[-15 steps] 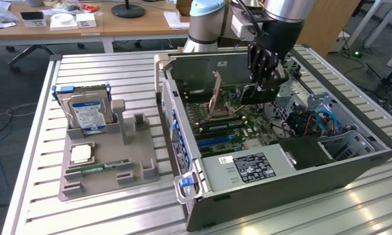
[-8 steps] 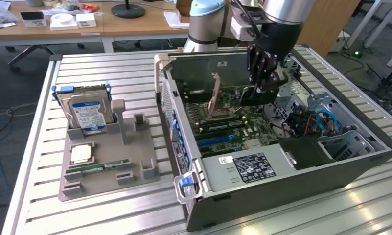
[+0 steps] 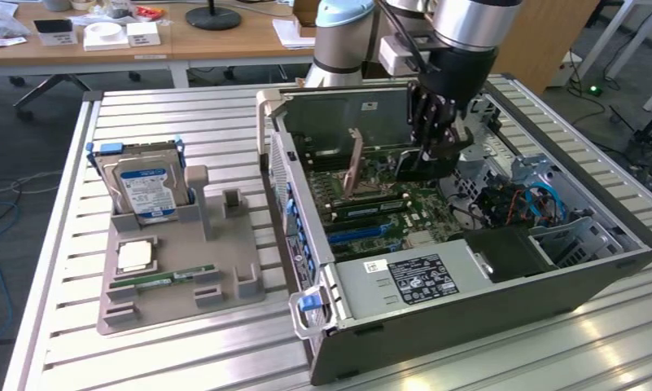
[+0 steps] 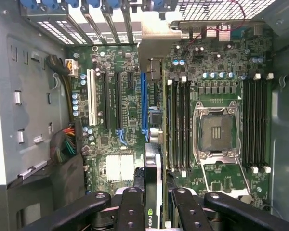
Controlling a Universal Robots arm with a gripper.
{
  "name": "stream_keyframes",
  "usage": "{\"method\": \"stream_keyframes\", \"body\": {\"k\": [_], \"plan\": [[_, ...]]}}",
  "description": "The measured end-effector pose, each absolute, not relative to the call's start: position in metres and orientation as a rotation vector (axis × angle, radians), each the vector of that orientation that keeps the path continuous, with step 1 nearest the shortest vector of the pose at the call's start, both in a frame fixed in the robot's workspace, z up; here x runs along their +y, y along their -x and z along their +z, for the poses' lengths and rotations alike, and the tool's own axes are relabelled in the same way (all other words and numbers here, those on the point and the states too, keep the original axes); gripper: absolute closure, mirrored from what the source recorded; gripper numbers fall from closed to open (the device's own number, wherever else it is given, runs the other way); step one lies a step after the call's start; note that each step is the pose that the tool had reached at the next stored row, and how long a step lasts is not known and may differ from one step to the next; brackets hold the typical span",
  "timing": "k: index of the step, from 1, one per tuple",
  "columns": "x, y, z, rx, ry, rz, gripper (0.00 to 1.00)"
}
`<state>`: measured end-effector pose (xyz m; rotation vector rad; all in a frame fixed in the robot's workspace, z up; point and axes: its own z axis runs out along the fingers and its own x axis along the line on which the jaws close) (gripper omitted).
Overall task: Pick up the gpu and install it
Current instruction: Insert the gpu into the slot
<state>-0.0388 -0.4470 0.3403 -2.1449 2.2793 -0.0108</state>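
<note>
Currently your gripper (image 4: pixel 153 199) is clamped on the gpu (image 4: pixel 152 161), which hangs edge-on between the fingers (image 4: pixel 130 204), pointing at the motherboard (image 4: pixel 130 110) ahead of the tool, the blue slot (image 4: pixel 144 103) just beside it. Judge it light, stiff and fragile: hold its flat faces, never the contacts.

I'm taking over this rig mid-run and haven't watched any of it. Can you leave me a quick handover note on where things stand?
Gripper: shut on the gpu, card held on edge in its grip.
Where: inside the open computer case, above the motherboard, close beside the long blue slot.
Done: gpu picked up and brought into the case.
Left: the install; whether the card has met the slot I cannot tell.
</note>
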Motion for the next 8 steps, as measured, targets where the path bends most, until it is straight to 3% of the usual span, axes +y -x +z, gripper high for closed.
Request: {"method": "stream_keyframes", "body": {"k": [8], "plan": [[-0.447, 0.0423, 0.3301, 2.279, 2.145, -0.011, 0.73]]}}
